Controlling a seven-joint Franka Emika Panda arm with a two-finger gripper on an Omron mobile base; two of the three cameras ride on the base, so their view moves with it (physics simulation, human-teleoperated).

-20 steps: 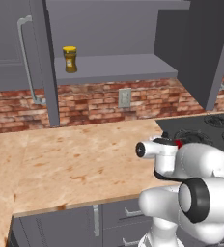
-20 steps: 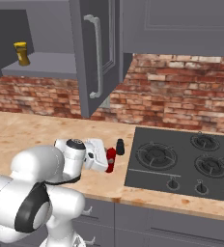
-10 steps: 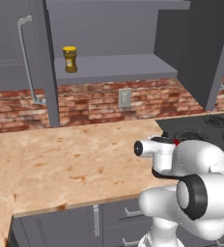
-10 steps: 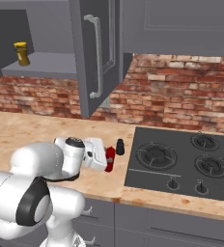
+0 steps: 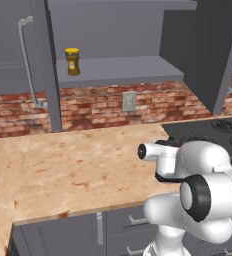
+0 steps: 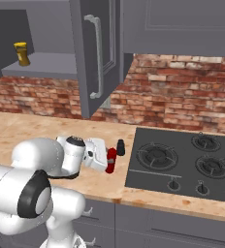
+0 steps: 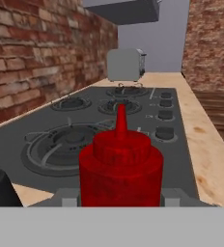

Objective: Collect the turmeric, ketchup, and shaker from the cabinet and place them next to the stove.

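Yellow-lidded turmeric (image 5: 72, 61) stands alone on the grey cabinet shelf (image 5: 119, 70), far left end, upright. No label text readable on the jar, too small. Cabinet door (image 6: 96, 57) hangs open in the right base view, long curved metal handle on its face. Brick backsplash below the shelf with a grey wall outlet (image 5: 129, 101); no writing on it.

Tan speckled counter (image 5: 63, 170) runs under the shelf, grey drawers (image 5: 78, 235) along its front edge.

On the counter just left of the stove (image 6: 187, 164), the gripper (image 6: 109, 161) is clamped on the ketchup (image 7: 121, 169): jaws closed around the red bottle's body, bottle upright, pointed cap up. From the right base view the bottle's base seems at or just above the counter; can't tell whether it touches. No brand or label visible on the red plastic.

Shaker (image 6: 120, 147), black, stands upright on the counter just behind and right of the ketchup, close to the stove's left edge, apart from the bottle. In the hand view it sits at lower left (image 7: 0, 185).

Stove black, round burners with grates, knobs along the front; no markings legible. Beyond it in the hand view, a grey toaster (image 7: 125, 65) on the counter, no lettering readable.
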